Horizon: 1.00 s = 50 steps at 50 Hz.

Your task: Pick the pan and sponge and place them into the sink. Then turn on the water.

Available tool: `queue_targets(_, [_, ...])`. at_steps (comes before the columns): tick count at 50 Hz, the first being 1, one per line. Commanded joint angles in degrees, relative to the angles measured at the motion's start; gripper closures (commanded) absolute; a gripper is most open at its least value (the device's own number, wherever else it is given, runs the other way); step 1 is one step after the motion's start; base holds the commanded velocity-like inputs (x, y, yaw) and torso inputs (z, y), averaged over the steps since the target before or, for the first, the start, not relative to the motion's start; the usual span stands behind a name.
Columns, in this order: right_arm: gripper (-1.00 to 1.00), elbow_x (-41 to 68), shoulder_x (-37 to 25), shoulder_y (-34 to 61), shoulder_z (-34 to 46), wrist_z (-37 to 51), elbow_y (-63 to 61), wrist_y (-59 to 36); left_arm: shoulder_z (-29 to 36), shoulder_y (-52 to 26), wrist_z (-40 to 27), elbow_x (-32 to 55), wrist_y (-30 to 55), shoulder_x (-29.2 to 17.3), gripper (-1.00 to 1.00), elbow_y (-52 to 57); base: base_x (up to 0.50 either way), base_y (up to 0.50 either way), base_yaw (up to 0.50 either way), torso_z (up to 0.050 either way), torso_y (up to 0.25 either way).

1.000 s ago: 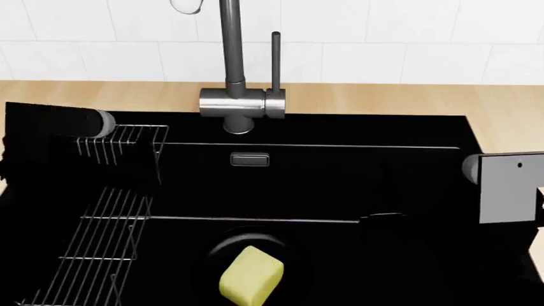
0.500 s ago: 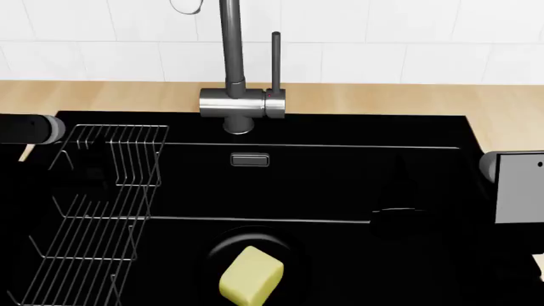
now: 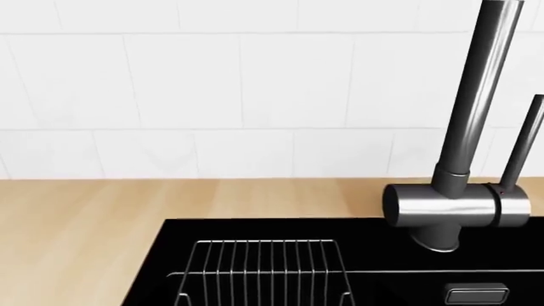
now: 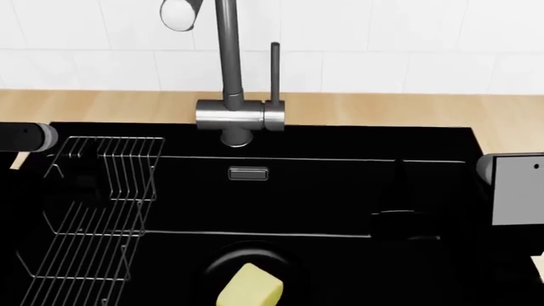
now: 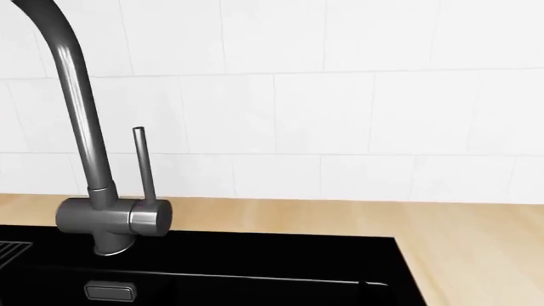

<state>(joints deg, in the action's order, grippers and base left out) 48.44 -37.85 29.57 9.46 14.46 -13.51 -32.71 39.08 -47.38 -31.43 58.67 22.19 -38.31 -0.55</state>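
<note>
White tile backs a pale wood counter [image 4: 85,105] around my black sink [image 4: 340,191]. The yellow sponge [image 4: 249,288] lies on the black pan [image 4: 285,268] in the basin, so only the water remains; none runs from the faucet [image 4: 228,70]. Neither gripper's fingers show, so I cannot tell if they are parted. My worry: reaching for the upright lever [image 4: 274,73], I could hit the spout instead or snag the wire rack [image 4: 93,204].

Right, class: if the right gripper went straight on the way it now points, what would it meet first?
Probably the white tiled wall above the light wooden countertop, judging by the right wrist view; the tall grey metal faucet stands off to one side. Depth is unclear.
</note>
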Motion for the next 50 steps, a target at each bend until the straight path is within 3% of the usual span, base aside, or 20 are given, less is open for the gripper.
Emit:
queue_targets(1, [-1.0,0.1,-0.1,-0.1,0.2,0.2,-0.3,-0.3,-0.1,0.4,0.1,0.0,-0.1,-0.5,-1.0,0.3,0.1,0.0,0.0,0.0,0.0])
queue_targets(36, [-1.0,-0.2,0.3,-0.6,0.8,0.2,0.3,0.2,0.6,0.7,-0.1,-0.9,-0.3,1.0,-1.0,-0.5,0.1,0.0,0.0,0.0,0.0])
queue_targets(50, [-1.0,-1.1,1.4,-0.6,1.4,-0.5,1.2,1.7,-0.1,1.1,0.6,0.0,-0.1,-0.7,-1.0,0.2,0.04,0.0,0.0,0.0,0.0])
